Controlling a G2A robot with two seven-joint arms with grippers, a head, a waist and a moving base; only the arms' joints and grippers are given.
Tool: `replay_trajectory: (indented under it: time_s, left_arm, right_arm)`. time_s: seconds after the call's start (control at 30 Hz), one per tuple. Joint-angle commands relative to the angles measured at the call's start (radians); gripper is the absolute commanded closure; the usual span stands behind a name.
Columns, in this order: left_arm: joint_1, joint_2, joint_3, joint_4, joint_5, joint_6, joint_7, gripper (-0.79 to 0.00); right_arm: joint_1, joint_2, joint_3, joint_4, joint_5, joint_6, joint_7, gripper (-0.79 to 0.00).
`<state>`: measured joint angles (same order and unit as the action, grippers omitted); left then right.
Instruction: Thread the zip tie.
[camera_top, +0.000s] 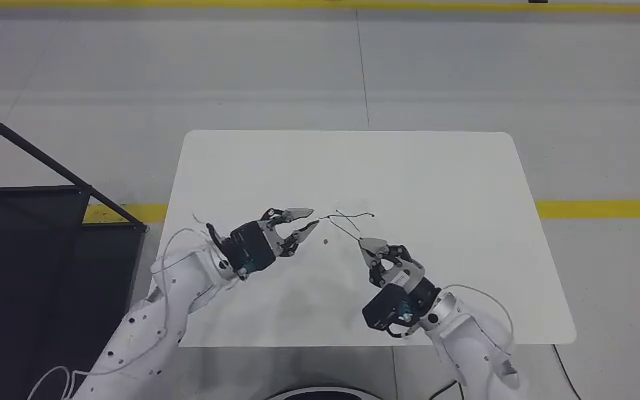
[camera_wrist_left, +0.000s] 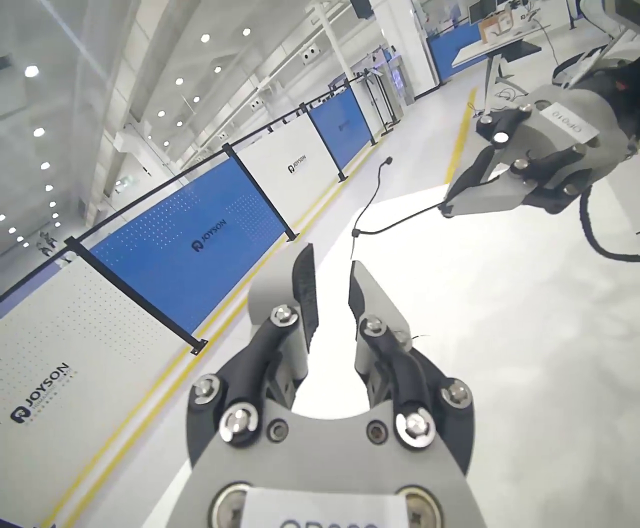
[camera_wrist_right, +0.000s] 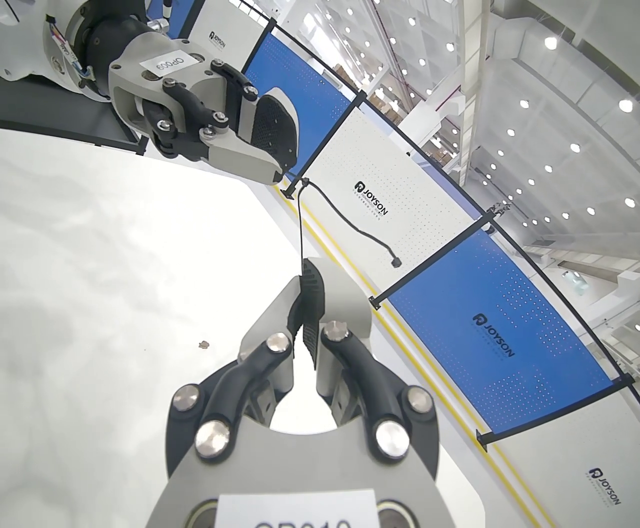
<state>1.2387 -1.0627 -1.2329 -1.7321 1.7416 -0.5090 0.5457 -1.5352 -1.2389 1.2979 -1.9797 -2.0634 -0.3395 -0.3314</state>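
A thin black zip tie (camera_top: 345, 220) hangs in the air above the white table (camera_top: 450, 190). My right gripper (camera_wrist_right: 306, 270) is shut on one end of it. From there the strap (camera_wrist_right: 301, 225) runs to a small block at a bend (camera_wrist_right: 303, 182), then curves away to a free end with another small block (camera_wrist_right: 395, 262). My left gripper (camera_wrist_left: 331, 262) is open, and one fingertip (camera_wrist_left: 354, 267) sits right at a short stub below the bend (camera_wrist_left: 356, 233). The left gripper (camera_top: 308, 222) and right gripper (camera_top: 368, 243) face each other over the table's near middle.
A small brown speck (camera_wrist_right: 203, 344) lies on the table near the grippers. A dark barrier panel (camera_top: 40, 260) stands off the table's left side. Blue and white fence panels (camera_wrist_left: 200, 235) line the floor beyond the table.
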Motion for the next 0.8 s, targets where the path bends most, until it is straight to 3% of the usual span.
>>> replay_trajectory:
  time_s: [0.0,0.77]
  left_arm:
    - [0.001,0.001,0.002,0.001,0.008,0.002,0.013,-0.24]
    - [0.007,-0.001,0.022,-0.011,0.041,0.057,0.013,-0.206]
  right_arm:
    - [0.001,0.001,0.0,0.0,0.003,-0.001,0.002,0.0]
    - [0.006,0.014,-0.015,-0.005,0.009,0.001,0.016,0.0]
